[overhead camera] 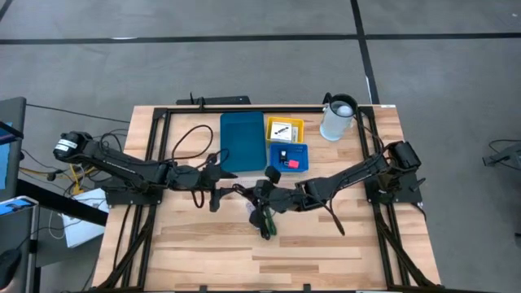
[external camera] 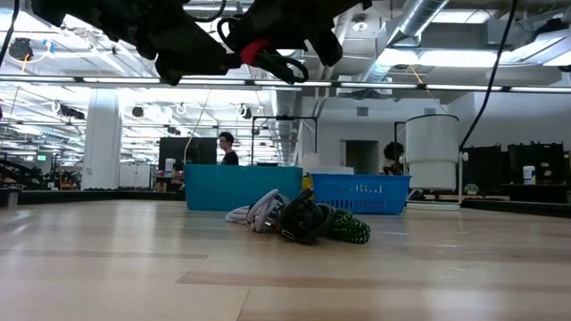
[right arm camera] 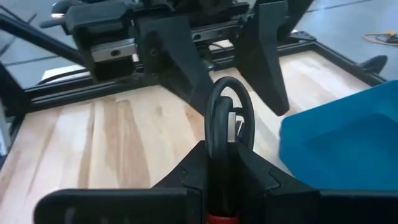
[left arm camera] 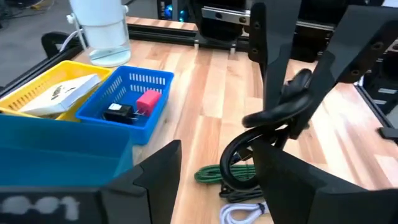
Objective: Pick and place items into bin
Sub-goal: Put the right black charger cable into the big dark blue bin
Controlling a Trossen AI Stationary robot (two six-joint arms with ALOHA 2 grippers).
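Right gripper (right arm camera: 222, 168): clamped on a looped black cable (right arm camera: 227, 118), held raised above the table at mid-table, just in front of the trays. Left gripper (left arm camera: 217, 180): fingers spread, holding nothing, facing the right gripper closely across the loop.

Below them on the light wooden tabletop (overhead camera: 326, 252): a tangle of green braided cord (external camera: 350, 228), black cable and a white cable (external camera: 254, 212), not yet binned.

Bin, behind the grippers: long teal-blue plastic tray (overhead camera: 242, 140), small yellow tray (overhead camera: 284, 129) with a white card, small bright-blue basket tray (overhead camera: 289, 155) holding a red piece and a black piece. White cylindrical jug (overhead camera: 338, 118) beside them.

Step, as judged: cable lifted, transfer to a tray pending. Next move needs the left gripper closing on the loop, to take it over from the right.
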